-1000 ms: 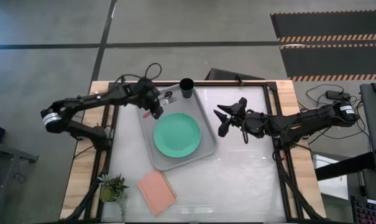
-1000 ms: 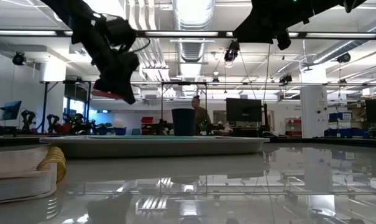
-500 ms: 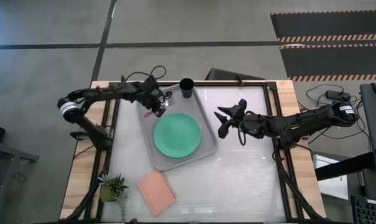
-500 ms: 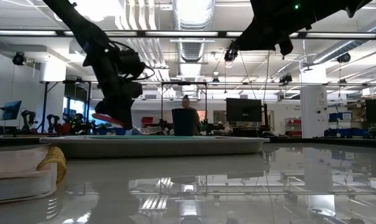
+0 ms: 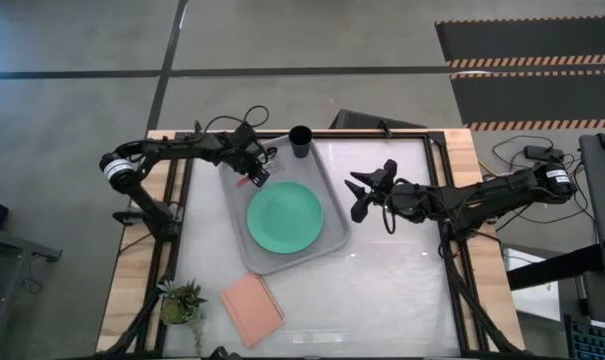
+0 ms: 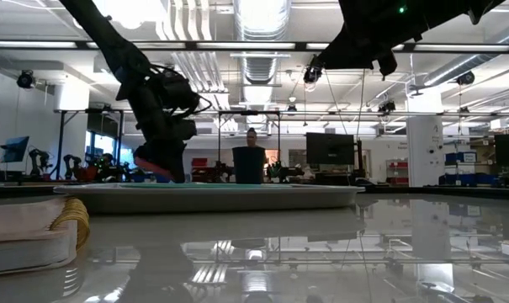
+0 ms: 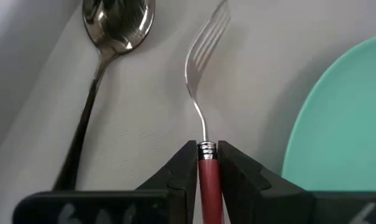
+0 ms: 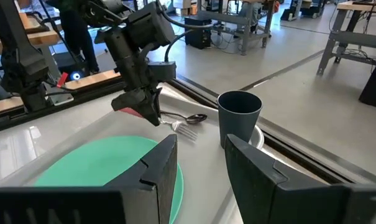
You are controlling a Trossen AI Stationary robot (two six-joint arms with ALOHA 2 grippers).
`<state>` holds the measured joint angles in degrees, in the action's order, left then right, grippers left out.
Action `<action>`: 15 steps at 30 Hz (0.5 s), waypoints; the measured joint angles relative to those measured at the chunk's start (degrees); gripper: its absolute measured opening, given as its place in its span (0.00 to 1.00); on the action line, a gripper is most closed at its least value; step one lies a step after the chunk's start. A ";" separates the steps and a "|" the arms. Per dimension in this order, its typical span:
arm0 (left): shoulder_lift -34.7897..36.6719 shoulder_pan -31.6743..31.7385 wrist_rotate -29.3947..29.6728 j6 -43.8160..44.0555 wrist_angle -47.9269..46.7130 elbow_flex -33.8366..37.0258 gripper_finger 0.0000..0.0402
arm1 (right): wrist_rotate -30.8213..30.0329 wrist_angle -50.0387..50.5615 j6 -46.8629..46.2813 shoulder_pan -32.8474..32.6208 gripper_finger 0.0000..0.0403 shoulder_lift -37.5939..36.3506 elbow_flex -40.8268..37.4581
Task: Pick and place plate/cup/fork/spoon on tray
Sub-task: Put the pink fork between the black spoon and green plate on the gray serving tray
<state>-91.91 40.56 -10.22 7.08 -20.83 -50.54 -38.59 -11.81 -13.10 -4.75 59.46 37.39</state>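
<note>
The light-grey tray (image 5: pixel 327 235) holds the mint-green plate (image 5: pixel 285 216), the black cup (image 5: pixel 301 141) at its far corner, and the silver spoon (image 7: pixel 116 25), which lies flat. My left gripper (image 5: pixel 256 174) is low over the tray's far left part, shut on the fork (image 7: pixel 203 74), beside the spoon and the plate's rim (image 7: pixel 343 124). My right gripper (image 5: pixel 357 196) hovers open and empty to the right of the tray. My left gripper pinches the fork's pink-red handle (image 7: pixel 207 171) between its two fingers, right where the handle meets the metal neck. The fingers slant down from the table's left and lie along the fork. The fork's head (image 8: pixel 186 130) points ahead, low on the tray floor beside the spoon.
A salmon-pink pad (image 5: pixel 252 308) and a small potted plant (image 5: pixel 181 300) sit near the table's front left. People and equipment stand in the room behind the table. Bare table lies right of the tray under my right arm.
My left gripper has gone down toward the tray with the fork, staying shut on it; the fork's head is now low at the tray floor beside the spoon.
</note>
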 joint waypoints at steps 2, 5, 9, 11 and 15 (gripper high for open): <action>-0.57 0.00 0.00 -0.03 0.46 0.00 0.11 | 0.00 0.02 0.00 0.00 0.31 0.00 0.00; -0.82 0.00 0.00 -0.05 1.78 0.09 0.11 | 0.00 0.00 0.00 0.00 0.31 0.00 -0.02; -0.84 0.00 -0.01 -0.35 2.30 0.06 0.12 | 0.00 0.00 0.00 0.00 0.31 0.00 -0.02; -0.82 0.00 0.00 -0.76 2.41 -0.18 0.12 | 0.00 0.01 0.00 0.00 0.31 0.00 -0.02; -0.09 -0.19 -0.03 -3.12 1.38 -0.16 0.12 | 0.00 0.04 0.00 0.00 0.31 0.00 -0.02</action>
<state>-92.00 40.37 -10.25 3.96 -19.45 -50.71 -38.59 -11.77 -13.10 -4.75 59.46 37.36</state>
